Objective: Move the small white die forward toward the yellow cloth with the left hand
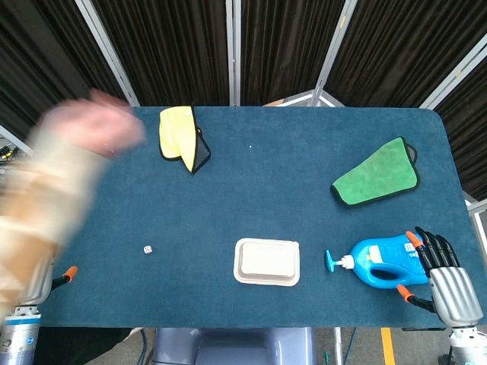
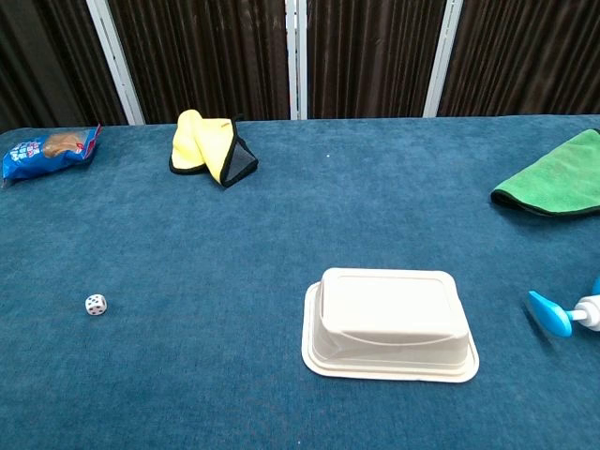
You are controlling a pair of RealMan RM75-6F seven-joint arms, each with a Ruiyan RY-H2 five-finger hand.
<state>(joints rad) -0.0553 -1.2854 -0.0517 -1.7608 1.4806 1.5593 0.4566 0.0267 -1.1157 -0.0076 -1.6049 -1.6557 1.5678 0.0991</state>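
The small white die [image 1: 148,249] [image 2: 96,305] lies alone on the blue table at the near left. The yellow cloth [image 1: 181,137] [image 2: 206,145], crumpled with a dark edge, lies far beyond it near the back edge. A blurred pale arm with a pinkish hand [image 1: 53,190] crosses the left of the head view and covers most of my left hand; only an orange tab [image 1: 68,272] and the grey wrist [image 1: 19,334] show, left of the die and apart from it. My right hand [image 1: 444,262] rests at the near right, fingers spread, beside a blue bottle [image 1: 380,262].
A white lidded container [image 1: 266,261] [image 2: 389,323] sits near the front centre. A green cloth [image 1: 377,173] [image 2: 558,178] lies at the right. A blue snack bag [image 2: 47,150] lies at the far left. The bottle's nozzle [image 2: 553,314] points left.
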